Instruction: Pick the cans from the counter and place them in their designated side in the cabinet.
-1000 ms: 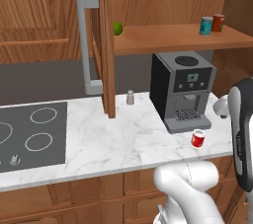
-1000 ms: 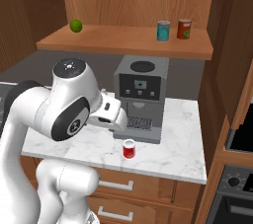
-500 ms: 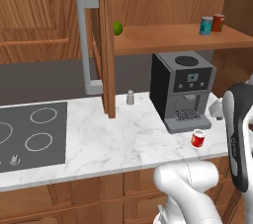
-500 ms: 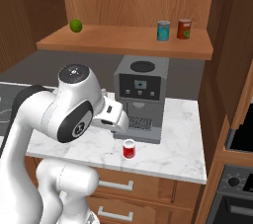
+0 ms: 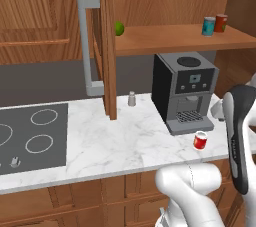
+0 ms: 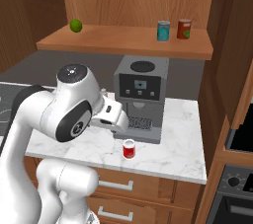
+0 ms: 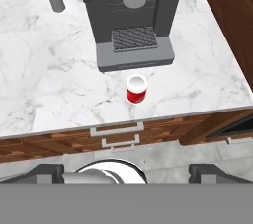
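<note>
Can (image 7: 137,89) on counter (image 7: 49,85) before coffee machine (image 7: 129,16)

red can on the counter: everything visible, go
The bright red can is a small cylinder with a silvery top and a glossy, metal-looking body. It stands upright on the white marble counter, just in front of the grey coffee machine and clear of its drip tray, near the counter's front edge. Nothing else touches it.

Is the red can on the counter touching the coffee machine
Apart. In the hand view, a strip of bare marble counter shows between the red can and the base of the coffee machine.
</note>
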Controlling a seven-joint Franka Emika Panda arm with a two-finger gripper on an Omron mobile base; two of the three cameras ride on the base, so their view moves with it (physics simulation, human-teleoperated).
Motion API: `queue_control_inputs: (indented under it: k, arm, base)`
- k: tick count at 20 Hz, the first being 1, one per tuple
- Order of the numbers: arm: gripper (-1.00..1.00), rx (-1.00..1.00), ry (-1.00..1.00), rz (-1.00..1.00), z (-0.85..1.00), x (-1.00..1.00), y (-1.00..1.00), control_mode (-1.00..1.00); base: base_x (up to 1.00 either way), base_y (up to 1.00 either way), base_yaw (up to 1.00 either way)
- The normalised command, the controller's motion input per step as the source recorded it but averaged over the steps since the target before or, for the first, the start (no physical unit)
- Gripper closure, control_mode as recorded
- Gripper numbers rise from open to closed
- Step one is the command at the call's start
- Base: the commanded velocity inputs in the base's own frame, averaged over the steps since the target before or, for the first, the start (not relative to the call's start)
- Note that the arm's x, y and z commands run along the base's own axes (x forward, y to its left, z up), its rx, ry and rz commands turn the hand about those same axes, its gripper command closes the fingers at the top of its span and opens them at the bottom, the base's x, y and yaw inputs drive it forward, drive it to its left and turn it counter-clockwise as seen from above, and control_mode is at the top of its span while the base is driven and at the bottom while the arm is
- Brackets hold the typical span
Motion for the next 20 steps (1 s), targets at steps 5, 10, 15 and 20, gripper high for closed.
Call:
queue_control_inputs:
  k: [5, 10, 15, 20]
  arm:
    - [-1.00, -0.03, 0.00, -0.02, -0.04, 0.02, 0.00, -1.00]
    - [-1.00, -0.01, 0.00, 0.00, -0.11, 0.09, 0.00, -1.00]
    - [-1.00, 0.00, 0.00, 0.00, -0.19, 0.13, 0.01, -1.00]
    - [-1.00, 0.00, 0.00, 0.00, -0.17, 0.12, 0.00, -1.00]
  base:
    - [0.00, 0.00, 0.00]
    - [0.00, 0.00, 0.00]
    - [0.00, 0.00, 0.00]
    - [0.00, 0.00, 0.00]
